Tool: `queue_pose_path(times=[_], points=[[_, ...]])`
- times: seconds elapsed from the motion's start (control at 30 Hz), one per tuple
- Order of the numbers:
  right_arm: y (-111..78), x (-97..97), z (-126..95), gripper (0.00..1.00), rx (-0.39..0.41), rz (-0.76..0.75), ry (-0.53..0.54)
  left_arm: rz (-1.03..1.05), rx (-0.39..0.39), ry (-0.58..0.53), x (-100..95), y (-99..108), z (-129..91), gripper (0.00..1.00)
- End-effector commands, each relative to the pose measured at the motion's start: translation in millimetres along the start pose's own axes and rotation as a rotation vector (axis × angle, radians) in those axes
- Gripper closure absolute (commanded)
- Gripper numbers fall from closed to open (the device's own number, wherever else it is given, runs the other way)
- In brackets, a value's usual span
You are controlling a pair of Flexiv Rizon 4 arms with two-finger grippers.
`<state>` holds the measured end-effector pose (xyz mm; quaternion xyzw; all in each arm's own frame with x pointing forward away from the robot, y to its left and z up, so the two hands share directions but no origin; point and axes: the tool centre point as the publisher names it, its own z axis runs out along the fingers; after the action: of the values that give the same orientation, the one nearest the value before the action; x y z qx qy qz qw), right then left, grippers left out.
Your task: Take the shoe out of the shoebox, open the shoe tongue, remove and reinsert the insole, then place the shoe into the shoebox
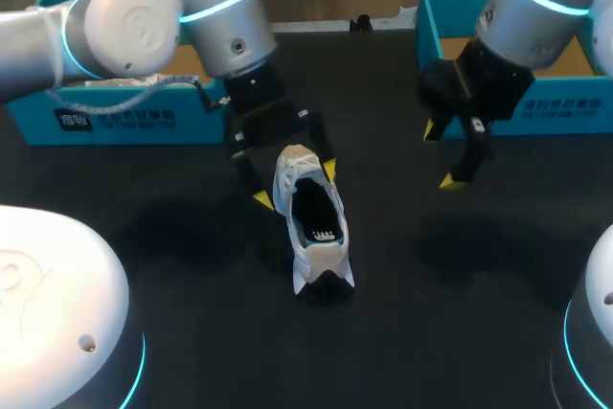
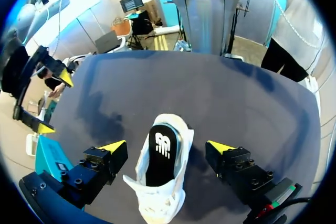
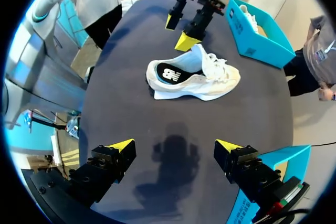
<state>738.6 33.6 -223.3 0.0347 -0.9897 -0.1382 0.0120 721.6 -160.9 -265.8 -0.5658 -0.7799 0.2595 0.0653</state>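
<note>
A white shoe (image 1: 311,222) stands upright on the black table (image 1: 192,332), toe toward the far side, its dark insole (image 2: 160,153) showing through the opening. My left gripper (image 1: 293,184) is open and straddles the toe and laces, a yellow-tipped finger on each side, neither touching. In the left wrist view the shoe (image 2: 160,169) sits between the fingers of the left gripper (image 2: 167,146). My right gripper (image 1: 442,155) hangs open above bare table to the shoe's right; in its own view the shoe (image 3: 191,77) lies well ahead of the right gripper (image 3: 176,145).
A teal shoebox (image 1: 115,107) stands at the far left behind my left arm, with something white inside. Another teal box (image 1: 560,102) stands at the far right behind my right arm. White robot bases (image 1: 57,313) fill the near corners.
</note>
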Motion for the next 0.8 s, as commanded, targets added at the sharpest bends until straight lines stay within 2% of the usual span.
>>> queue_pose_path(times=[0.03,0.2,0.37,0.4,0.43,0.53,0.6,0.67,0.8], points=[[-6.3,-0.8,-12.9,0.00,-0.002,0.020,-0.002,-0.007,0.002,0.035,-2.2,2.8,1.8,0.00],[-13.1,-8.2,-20.0,0.00,-0.067,0.081,-0.036,-0.012,0.007,0.049,-0.3,4.8,6.1,0.00],[-14.1,-8.7,-20.6,0.00,-0.067,0.091,-0.040,-0.016,0.004,0.082,1.2,6.7,9.7,0.00],[-14.1,-8.7,-20.6,0.00,-0.067,0.091,-0.040,-0.019,-0.002,0.093,1.3,6.7,9.5,0.14],[-14.1,-8.7,-20.6,0.00,-0.067,0.091,-0.040,-0.018,-0.007,0.093,1.0,6.2,8.9,0.45],[-14.1,-8.7,-20.6,0.00,-0.067,0.091,-0.040,-0.017,-0.024,0.112,-0.3,2.9,4.5,0.73],[-14.1,-8.7,-20.6,0.00,-0.067,0.091,-0.040,-0.023,-0.033,0.122,-0.9,1.0,2.5,0.81],[-14.1,-8.7,-20.6,0.00,-0.067,0.091,-0.040,-0.032,-0.042,0.132,-1.3,0.6,1.6,1.00],[-14.1,-8.7,-20.6,0.00,-0.067,0.091,-0.040,-0.076,-0.058,0.151,-2.4,5.3,5.7,1.00]])
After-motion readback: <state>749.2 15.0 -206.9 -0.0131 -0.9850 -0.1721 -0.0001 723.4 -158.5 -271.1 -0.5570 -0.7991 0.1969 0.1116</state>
